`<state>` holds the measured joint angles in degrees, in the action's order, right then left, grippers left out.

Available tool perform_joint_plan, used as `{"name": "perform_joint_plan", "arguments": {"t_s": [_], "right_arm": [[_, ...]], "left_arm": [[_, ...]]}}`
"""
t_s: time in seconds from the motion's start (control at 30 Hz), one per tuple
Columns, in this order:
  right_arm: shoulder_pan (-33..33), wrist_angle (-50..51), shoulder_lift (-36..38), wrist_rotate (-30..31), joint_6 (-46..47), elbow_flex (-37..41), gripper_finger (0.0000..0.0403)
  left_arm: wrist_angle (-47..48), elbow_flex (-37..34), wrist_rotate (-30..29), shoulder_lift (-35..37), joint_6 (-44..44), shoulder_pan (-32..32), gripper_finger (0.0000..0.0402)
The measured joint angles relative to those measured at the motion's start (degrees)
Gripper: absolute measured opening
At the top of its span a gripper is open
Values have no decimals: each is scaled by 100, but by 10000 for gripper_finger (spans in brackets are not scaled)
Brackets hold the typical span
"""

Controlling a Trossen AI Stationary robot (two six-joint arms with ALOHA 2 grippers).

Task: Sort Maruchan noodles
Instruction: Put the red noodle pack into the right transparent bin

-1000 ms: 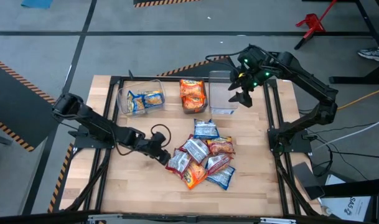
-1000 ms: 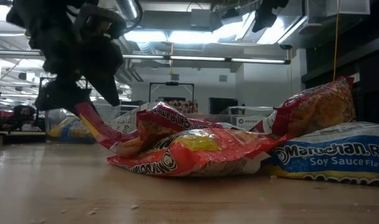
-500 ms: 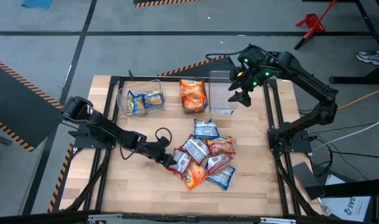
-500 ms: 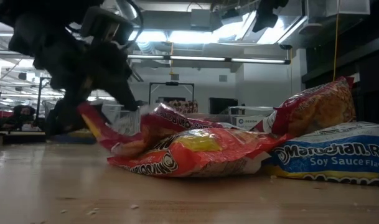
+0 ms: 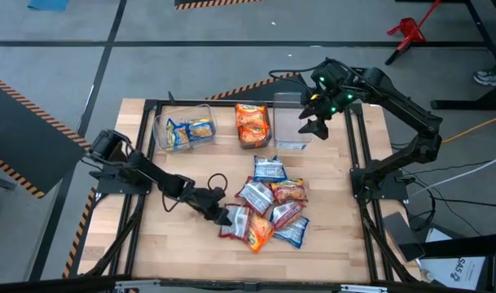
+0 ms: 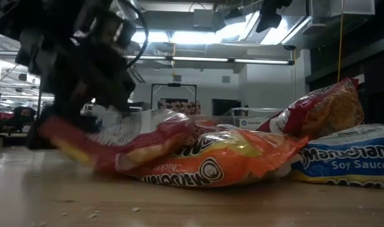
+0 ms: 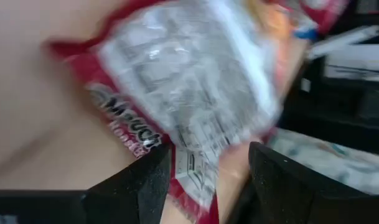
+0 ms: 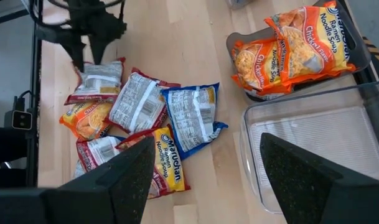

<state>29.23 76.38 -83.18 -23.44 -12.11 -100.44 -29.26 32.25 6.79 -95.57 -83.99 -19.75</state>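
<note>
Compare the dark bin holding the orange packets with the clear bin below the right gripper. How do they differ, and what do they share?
Contents: the middle bin holds orange packets; the right-hand bin holds no packets. Gripper: the right gripper hangs open over the right-hand bin; none is over the middle bin. Both are plastic bins along the table's far edge.
</note>
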Motion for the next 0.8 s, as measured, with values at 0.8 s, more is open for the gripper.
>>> {"name": "perform_joint_plan", "arguments": {"t_s": [0.8], "right_arm": [[0,-23,-4,11,-176,2,278]], "left_arm": [[1044,33,-1505,385,-2647,-1143,210]]}}
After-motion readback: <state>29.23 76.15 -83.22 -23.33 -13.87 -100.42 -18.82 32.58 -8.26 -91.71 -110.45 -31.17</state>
